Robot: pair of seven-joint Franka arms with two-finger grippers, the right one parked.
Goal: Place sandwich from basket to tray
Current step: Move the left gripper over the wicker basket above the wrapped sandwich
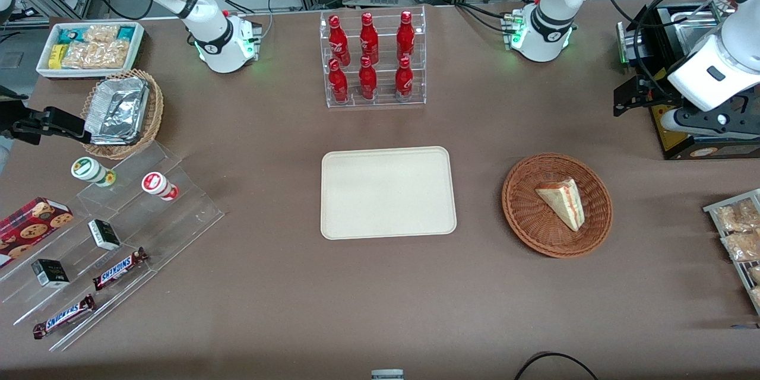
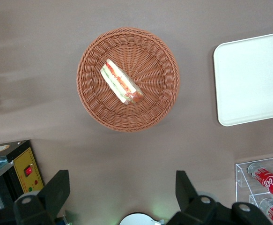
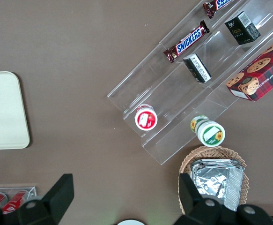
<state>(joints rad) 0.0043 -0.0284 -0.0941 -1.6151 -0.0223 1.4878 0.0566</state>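
The sandwich (image 1: 563, 202) (image 2: 121, 82), a pale wedge with red and green filling stripes, lies in the reddish-brown wicker basket (image 1: 522, 231) (image 2: 159, 103). Beside the basket, toward the parked arm's end, the cream tray (image 1: 388, 192) (image 2: 253, 79) (image 3: 3, 110) lies flat on the table with nothing on it. My gripper (image 1: 626, 101) (image 2: 121, 190) hangs well above the table, farther from the front camera than the basket and toward the working arm's end. It is open, its fingers (image 2: 56, 187) are wide apart, and nothing is between them.
A clear rack of red bottles (image 1: 375, 59) (image 2: 267, 180) stands farther back than the tray. A black box with a yellow panel (image 1: 683, 142) (image 2: 26, 168) sits under my arm. Snack packets (image 1: 739, 231) lie at the working arm's edge. A stepped acrylic shelf (image 1: 119, 231) and a foil-filled tan basket (image 1: 122, 113) are at the parked arm's end.
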